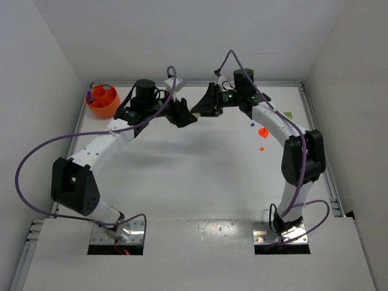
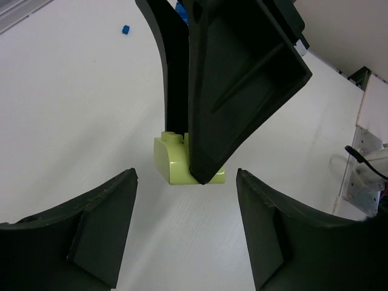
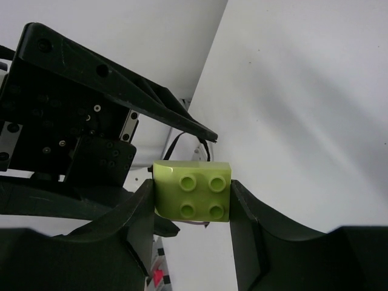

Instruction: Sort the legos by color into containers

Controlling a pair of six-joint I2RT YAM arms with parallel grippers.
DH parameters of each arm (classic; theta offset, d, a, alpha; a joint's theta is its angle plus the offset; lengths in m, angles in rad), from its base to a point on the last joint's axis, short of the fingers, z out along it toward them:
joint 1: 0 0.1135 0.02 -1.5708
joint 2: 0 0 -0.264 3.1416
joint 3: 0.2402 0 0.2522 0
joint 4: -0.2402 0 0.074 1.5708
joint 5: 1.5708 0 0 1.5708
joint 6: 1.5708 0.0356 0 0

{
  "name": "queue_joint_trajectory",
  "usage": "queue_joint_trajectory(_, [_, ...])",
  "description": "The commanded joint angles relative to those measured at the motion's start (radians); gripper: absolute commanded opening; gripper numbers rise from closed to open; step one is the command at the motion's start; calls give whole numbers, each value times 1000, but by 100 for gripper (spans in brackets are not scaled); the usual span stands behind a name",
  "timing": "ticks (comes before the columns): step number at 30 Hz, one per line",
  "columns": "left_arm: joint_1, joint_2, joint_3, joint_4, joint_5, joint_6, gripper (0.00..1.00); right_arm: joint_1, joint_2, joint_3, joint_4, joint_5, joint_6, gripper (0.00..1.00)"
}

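Step in hand: a hand-to-hand pass, as I read it. Your two arms meet nose to nose over the far middle of the white tabletop (image 1: 194, 176).
Right hand: your right hand (image 3: 191, 193) pinches the small yellow-green plastic lego brick (image 2: 176, 163) between its fingertips, one on each opposite side face.
Left hand: your left hand (image 2: 187, 182) is spread, one jaw on each side of the brick, and neither touches it.
Where the brick is: it sits between the two hands. It hangs well above the tabletop.
Which way it points: the four studs face back toward your right wrist, and the rounded shoulder faces your left wrist camera.
Long axis: none to speak of, since it is two studs by two and close to square.
Next move calls for: bring the left jaws in squarely on the two free faces, crosswise to the right pinch. Only then let the right fingers go.
Destination: the round orange plastic bowl (image 1: 104, 110) sits in the far left corner, well away from here and on your left arm's side.
Also waiting: a loose orange brick (image 1: 262, 131) lies near your right arm.
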Motion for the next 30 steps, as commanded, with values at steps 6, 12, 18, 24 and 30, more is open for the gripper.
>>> queue_joint_trajectory(6, [-10, 20, 56, 36, -3, -1, 66, 25, -19, 30, 54, -25, 44, 2])
queue_joint_trajectory(12, [-10, 29, 65, 36, -3, 8, 43, 35, -9, 48, 63, -25, 53, 2])
queue_joint_trajectory(18, [-10, 20, 74, 6, -37, 30, 20, 35, -9, 39, 63, -34, 53, 12])
queue_joint_trajectory(24, [-10, -48, -9, -4, -46, 39, 16, -36, -19, 48, 80, -16, 86, 53])
queue_joint_trajectory(30, [68, -167, -133, -40, -64, 39, 12, -192, 3, 157, 65, 9, 60, 61])
